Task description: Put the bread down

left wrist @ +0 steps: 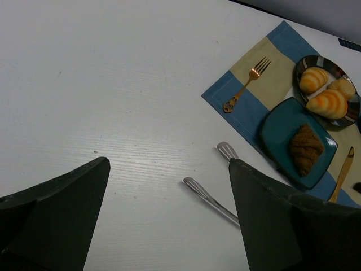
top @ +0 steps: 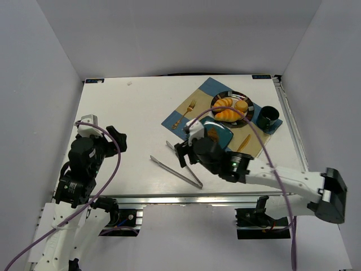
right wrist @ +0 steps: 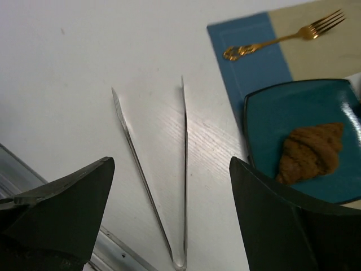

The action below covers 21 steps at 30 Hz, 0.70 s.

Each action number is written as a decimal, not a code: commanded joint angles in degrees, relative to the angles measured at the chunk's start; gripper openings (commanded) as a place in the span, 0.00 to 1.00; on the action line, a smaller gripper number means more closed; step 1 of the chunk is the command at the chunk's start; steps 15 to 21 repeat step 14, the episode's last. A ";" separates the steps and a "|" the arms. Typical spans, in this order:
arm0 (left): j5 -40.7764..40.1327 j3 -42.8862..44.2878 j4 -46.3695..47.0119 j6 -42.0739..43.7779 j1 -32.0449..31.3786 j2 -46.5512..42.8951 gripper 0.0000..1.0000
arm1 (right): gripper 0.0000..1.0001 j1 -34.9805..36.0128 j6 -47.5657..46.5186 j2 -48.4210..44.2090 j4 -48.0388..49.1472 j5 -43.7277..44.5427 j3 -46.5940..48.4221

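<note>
Placement looks done. The dark brown bread (right wrist: 310, 151) lies on the teal square plate (right wrist: 282, 110), toward its near-right part, flat and free of any tool. The plate sits on the blue and beige placemat (right wrist: 248, 73), with a gold fork (right wrist: 282, 40) on the mat beyond it.

The metal tongs (right wrist: 185, 147) lie flat on the white table (right wrist: 67, 68) just left of the mat, arms spread, tips pointing away from the robot, nothing between them.

The right gripper (right wrist: 169, 161) hangs over the tongs with fingers wide apart, empty, not touching tongs or bread. The left gripper (left wrist: 168, 161) is well off to the left, fingers also wide apart, holding nothing, over bare table.

The golden rolls (left wrist: 327, 103) stay on the round dark plate (left wrist: 312, 60) behind the teal one. A dark cup (top: 269, 116) stands at the right of the mat.

Judgement: bread delivered, tongs put down. What seems left is only pulling the right arm back clear of the table, if anything.
</note>
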 commanded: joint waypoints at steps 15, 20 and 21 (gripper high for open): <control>-2.52 0.73 0.77 -1.22 0.00 -2.31 0.98 | 0.90 0.28 9.39 -30.04 -11.81 11.79 -6.00; -2.52 0.73 0.77 -1.22 0.00 -2.31 0.98 | 0.90 0.28 9.39 -30.04 -11.81 11.79 -6.00; -2.52 0.73 0.77 -1.22 0.00 -2.31 0.98 | 0.90 0.28 9.39 -30.04 -11.81 11.79 -6.00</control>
